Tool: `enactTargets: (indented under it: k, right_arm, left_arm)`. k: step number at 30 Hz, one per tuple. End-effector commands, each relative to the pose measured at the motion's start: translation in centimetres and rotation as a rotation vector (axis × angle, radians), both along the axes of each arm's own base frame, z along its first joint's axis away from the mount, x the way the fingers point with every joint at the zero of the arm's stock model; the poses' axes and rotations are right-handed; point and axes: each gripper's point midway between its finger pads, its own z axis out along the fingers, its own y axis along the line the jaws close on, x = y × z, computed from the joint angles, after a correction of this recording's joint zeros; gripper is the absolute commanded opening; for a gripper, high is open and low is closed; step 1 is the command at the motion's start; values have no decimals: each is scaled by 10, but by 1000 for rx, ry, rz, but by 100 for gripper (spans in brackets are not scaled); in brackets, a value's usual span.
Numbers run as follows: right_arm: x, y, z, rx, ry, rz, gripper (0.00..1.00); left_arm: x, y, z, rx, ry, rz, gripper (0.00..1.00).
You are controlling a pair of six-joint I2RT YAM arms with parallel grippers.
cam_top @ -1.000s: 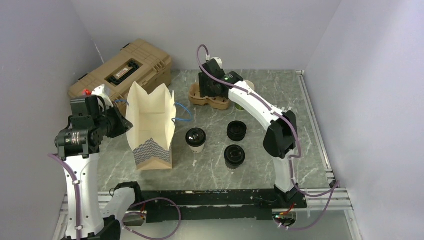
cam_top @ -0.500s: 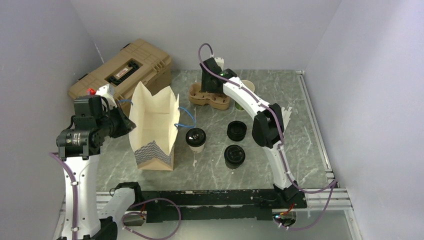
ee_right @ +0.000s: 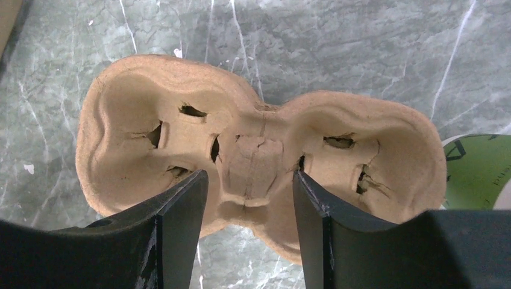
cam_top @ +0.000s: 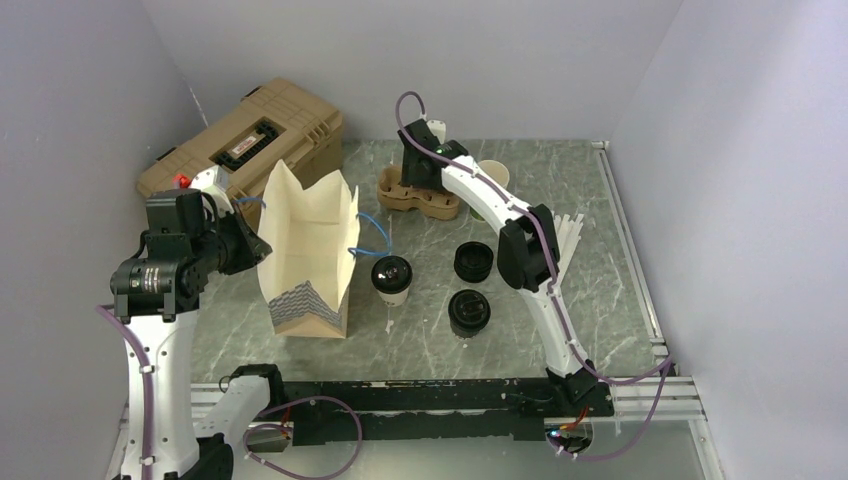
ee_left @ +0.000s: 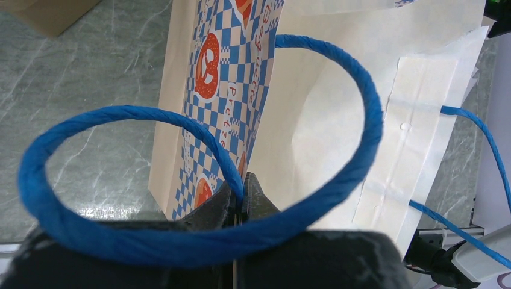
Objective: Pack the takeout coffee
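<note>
Right arm [cam_top: 480, 192] has shifted over the far-edge carrier [ee_right: 253, 150], jaws apart astride its middle. Left jaws clamp the handle [ee_left: 138, 112], apparently keeping the bag [cam_top: 305, 240] open; coffee [cam_top: 391, 275] stands mid-counter beside it.

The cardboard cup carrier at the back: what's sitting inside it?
Nothing: both hollows of the cup carrier are bare. The right end effector straddles its middle, and its fingers cover the near rim.

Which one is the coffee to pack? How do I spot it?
Find the tall paper bag standing open on the marble table. Just right of it stands the takeout coffee. It alone shows a pale cup under its black lid; the black lid stacks nearby have no cup.
</note>
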Motion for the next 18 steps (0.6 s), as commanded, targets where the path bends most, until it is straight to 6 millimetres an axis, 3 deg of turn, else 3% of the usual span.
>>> enactTargets:
  k: [1,9,18]
  right_arm:
    - [16,10,11,65,-44,-9,57]
    - [18,13,3,72,-36,-3,46]
    - [17,10,16,71,-62,-6,36]
  left_arm:
    - [5,1,18,21,-77,-5,0]
    - [5,1,16,24,-72,-8,0]
    - [5,2,15,33,-71,-5,0]
